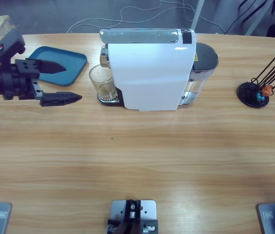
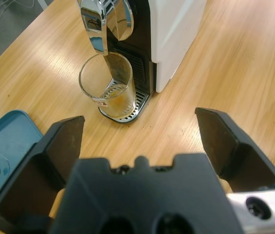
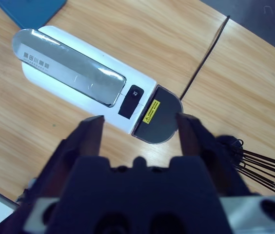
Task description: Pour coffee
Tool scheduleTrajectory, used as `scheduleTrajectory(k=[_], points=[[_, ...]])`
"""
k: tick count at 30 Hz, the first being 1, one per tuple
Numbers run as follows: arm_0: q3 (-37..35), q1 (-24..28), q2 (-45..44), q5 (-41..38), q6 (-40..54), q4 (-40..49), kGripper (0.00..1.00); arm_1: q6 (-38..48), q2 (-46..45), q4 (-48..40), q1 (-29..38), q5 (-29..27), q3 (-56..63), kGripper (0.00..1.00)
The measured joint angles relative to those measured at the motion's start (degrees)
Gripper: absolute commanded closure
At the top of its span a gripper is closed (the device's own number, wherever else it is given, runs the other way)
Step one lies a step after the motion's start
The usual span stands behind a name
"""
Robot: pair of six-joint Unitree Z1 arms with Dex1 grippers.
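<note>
A clear glass tumbler (image 1: 102, 82) (image 2: 109, 85) stands on the drip grate under the spout of the white coffee machine (image 1: 149, 73) (image 2: 174, 34) (image 3: 74, 73). A shallow layer of brownish coffee (image 2: 118, 102) lies in its bottom. My left gripper (image 1: 68, 82) (image 2: 140, 129) is open, level with the glass and a short way to its left, with nothing between its jaws. High above the machine's top hangs my right gripper (image 3: 140, 129), open and empty, over the black tank lid (image 3: 156, 120). It does not show in the high view.
A blue tray (image 1: 74, 62) (image 2: 3, 146) (image 3: 30, 10) lies at the back left, beside the left gripper. A black capsule stand (image 1: 252, 93) (image 3: 254, 163) with thin wires and small capsules sits at the right. Bare wooden table (image 1: 137, 161) spreads in front of the machine.
</note>
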Motion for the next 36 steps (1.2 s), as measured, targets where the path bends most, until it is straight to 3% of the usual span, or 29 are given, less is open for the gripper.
scheduleTrajectory(k=[2, 3, 5, 7, 8, 15, 36], points=[[0.0, 0.0, 0.0, 0.0, 0.0, 0.0, 0.018, 0.2, -0.1, 0.0, 0.1, 0.0, 0.1, 0.0], [0.0, 0.0, 0.0, 0.0, 0.0, 0.0, 0.018, 0.4, -0.1, 0.0, 0.1, 0.1, 0.2, 0.063], [0.0, 0.0, 0.0, 0.0, 0.0, 0.0, 0.018, 1.1, -0.2, 0.0, 0.1, 0.6, 0.5, 0.377], [0.0, 0.0, 0.0, 0.0, 0.0, 0.0, 0.018, 1.6, 0.1, 0.0, 0.1, 1.3, 0.8, 0.826], [0.0, 0.0, 0.0, 0.0, 0.0, 0.0, 0.018, 1.7, 0.5, 0.0, 0.1, 2.0, 0.8, 0.984], [0.0, 0.0, 0.0, 0.0, 0.0, 0.0, 0.018, 0.8, 6.1, 0.0, -0.6, 6.7, -2.4, 1.0], [0.0, 0.0, 0.8, 0.0, 0.0, -0.2, 0.018, -1.0, 9.5, 0.2, -1.2, 3.6, -2.5, 1.0]])
